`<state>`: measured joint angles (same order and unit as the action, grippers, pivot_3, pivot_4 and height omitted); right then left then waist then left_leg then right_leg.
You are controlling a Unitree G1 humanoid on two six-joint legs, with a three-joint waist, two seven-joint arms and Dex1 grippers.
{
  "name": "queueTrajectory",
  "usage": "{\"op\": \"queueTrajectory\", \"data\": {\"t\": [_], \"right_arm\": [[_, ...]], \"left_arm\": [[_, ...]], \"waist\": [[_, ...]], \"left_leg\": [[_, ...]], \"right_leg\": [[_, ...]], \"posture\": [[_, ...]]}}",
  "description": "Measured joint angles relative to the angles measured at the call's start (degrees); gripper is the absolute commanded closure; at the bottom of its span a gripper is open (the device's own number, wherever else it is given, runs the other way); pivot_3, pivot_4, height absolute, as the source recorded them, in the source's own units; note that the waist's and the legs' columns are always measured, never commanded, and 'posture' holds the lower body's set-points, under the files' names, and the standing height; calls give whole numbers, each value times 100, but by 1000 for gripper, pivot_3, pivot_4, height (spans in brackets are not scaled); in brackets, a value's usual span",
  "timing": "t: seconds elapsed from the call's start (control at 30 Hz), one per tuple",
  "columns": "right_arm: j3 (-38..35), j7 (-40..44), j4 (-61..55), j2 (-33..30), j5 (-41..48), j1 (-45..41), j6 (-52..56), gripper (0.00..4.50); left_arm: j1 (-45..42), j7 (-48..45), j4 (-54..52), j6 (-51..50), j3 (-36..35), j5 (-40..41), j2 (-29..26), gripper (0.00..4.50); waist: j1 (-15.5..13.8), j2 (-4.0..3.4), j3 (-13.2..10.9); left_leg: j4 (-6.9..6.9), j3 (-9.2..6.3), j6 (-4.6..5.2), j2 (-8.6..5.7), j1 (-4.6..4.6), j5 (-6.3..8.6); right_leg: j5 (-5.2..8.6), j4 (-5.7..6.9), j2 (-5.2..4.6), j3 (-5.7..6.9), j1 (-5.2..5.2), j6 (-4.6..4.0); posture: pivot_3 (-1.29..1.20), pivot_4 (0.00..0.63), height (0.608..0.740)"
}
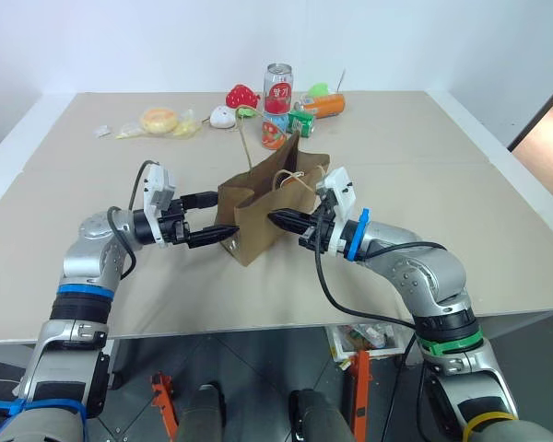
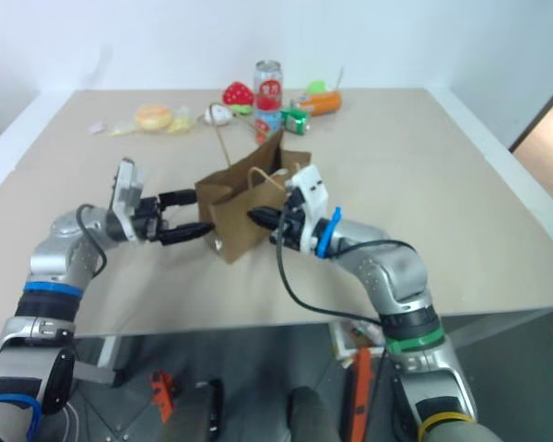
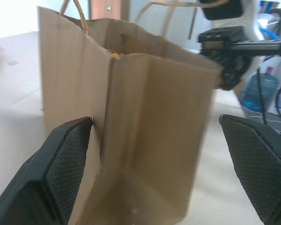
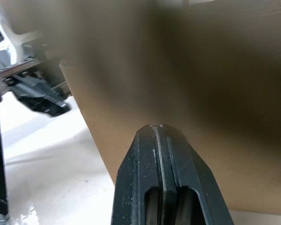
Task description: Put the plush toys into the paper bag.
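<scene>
Kraft paper bag [image 1: 258, 216] stands upright between the arms: left gripper [image 1: 219, 217] spread astride its side fold, right gripper [image 1: 278, 219] pressed together against the opposite wall, likely steadying it.

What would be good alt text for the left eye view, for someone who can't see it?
A brown paper bag stands upright on a beige table, with the left gripper open at one side and the right gripper, shut, pointing at the other. A soda can, a strawberry toy and snacks sit behind.
</scene>
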<state>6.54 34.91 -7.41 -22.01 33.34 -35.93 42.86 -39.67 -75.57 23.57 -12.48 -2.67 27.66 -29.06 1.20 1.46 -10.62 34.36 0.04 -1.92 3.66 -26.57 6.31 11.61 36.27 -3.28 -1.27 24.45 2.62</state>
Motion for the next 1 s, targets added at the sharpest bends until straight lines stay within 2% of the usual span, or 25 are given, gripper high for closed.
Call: {"op": "queueTrajectory", "data": {"t": [0.23, 0.57, 0.7, 0.73, 0.77, 0.8, 0.83, 0.87, 0.9, 0.93, 0.97, 1.0], "right_arm": [[-10, -145, 232, 258, -255, -110, -114, 4469], [-66, -188, 281, 359, -388, -182, -149, 4469], [-78, -203, 281, 359, -424, -181, -149, 4500], [-80, -207, 281, 359, -434, -181, -149, 4500], [-80, -208, 281, 359, -435, -181, -149, 4500], [-88, -210, 281, 359, -440, -181, -149, 4500], [-89, -210, 281, 359, -441, -181, -149, 4500], [-94, -216, 281, 358, -444, -181, -149, 4500], [-94, -216, 281, 358, -444, -181, -149, 4500], [-95, -219, 280, 358, -444, -181, -149, 4500], [-95, -222, 280, 357, -444, -181, -148, 4500], [-100, -229, 279, 354, -444, -181, -148, 4500]], "left_arm": [[-4, 86, -405, -126, 166, -59, 164, 0], [76, 1148, -586, 23, 636, -996, 341, 0], [59, 1537, -586, -110, 604, -1008, 456, 888], [20, 1663, -585, -191, 578, -983, 521, 1562], [6, 1671, -585, -211, 563, -969, 531, 1562], [-29, 1704, -585, -301, 507, -905, 557, 2162], [-30, 1709, -585, -302, 505, -901, 559, 2407], [-43, 1778, -586, -373, 481, -859, 576, 2933], [-43, 1780, -586, -377, 481, -858, 577, 2933], [-43, 1783, -586, -385, 480, -856, 579, 3482], [-43, 1787, -586, -393, 479, -854, 579, 3578], [-44, 1793, -586, -411, 479, -852, 579, 4133]], "waist": [[0, 0, 0], [0, 0, 0], [-1, 0, 0], [0, 0, 0], [0, 0, 0], [0, 0, 0], [0, 0, 0], [0, 0, 0], [0, 0, 0], [0, 0, 0], [0, 0, 0], [0, 0, 0]], "left_leg": [[1, -1, 1, 0, 0, -1], [1, -1, 1, 0, 1, -1], [2, -1, 1, 0, 1, -1], [3, -1, 1, 0, 1, -1], [3, -1, 1, 0, 1, -1], [2, -1, 1, 0, 2, -1], [2, -1, 1, 0, 2, -1], [2, -1, 1, 0, 2, -1], [2, -1, 1, 0, 2, -1], [2, -1, 1, 0, 1, -1], [2, -1, 1, 0, 1, -1], [2, -1, 1, -1, 2, -1]], "right_leg": [[0, 1, 0, 0, -2, 1], [0, 3, 1, 0, -1, 1], [0, 2, 1, 0, -2, 1], [-1, 2, 1, 0, -2, 2], [-1, 3, 1, 0, -2, 2], [-1, 3, 2, 0, -1, 2], [-1, 3, 2, 0, -1, 2], [-1, 3, 2, 0, -1, 3], [-1, 3, 2, 0, -2, 3], [-1, 3, 1, 0, -2, 3], [-1, 3, 1, 0, -2, 3], [-1, 3, 1, 0, -2, 3]], "posture": [[0, 150, 740], [0, 150, 740], [0, 150, 740], [0, 150, 740], [0, 150, 740], [0, 150, 740], [0, 150, 740], [0, 150, 740], [0, 150, 740], [0, 150, 740], [0, 150, 740], [0, 150, 740]]}}
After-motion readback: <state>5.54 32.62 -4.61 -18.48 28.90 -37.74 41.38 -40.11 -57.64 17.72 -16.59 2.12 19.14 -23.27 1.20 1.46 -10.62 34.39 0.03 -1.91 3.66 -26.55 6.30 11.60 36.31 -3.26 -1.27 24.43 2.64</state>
